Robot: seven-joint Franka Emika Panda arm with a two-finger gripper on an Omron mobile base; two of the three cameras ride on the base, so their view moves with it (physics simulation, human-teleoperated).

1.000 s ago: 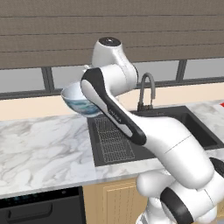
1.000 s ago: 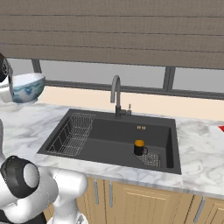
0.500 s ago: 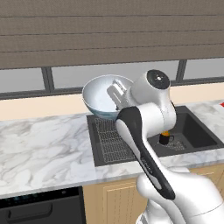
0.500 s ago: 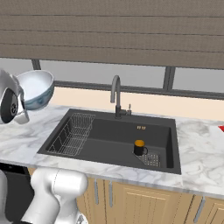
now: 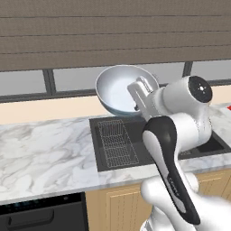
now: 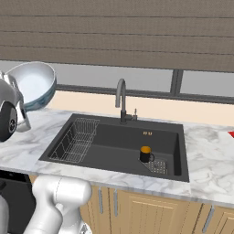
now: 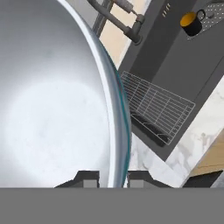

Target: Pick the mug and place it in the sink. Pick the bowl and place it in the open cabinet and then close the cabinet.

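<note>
Open marble counter [image 5: 40, 153] across the left and centre-left of the left base view, bare stone from the window wall to the front edge. Sink [image 6: 169, 160] sunk into the counter at mid-frame in the right base view: wire rack [image 6: 75, 139] filling its left end, mug [image 6: 146, 154] standing on the floor toward the right, bare floor between them. Gooseneck tap [image 6: 121, 101] rising at the back rim, top centre of that view, blocking passage low along the wall. Bowl [image 5: 122, 89] held tilted in the gripper [image 7: 112, 177], above the sink's back-left corner, clamped at the rim. More bare counter [image 6: 208, 155] right of the sink.
</note>
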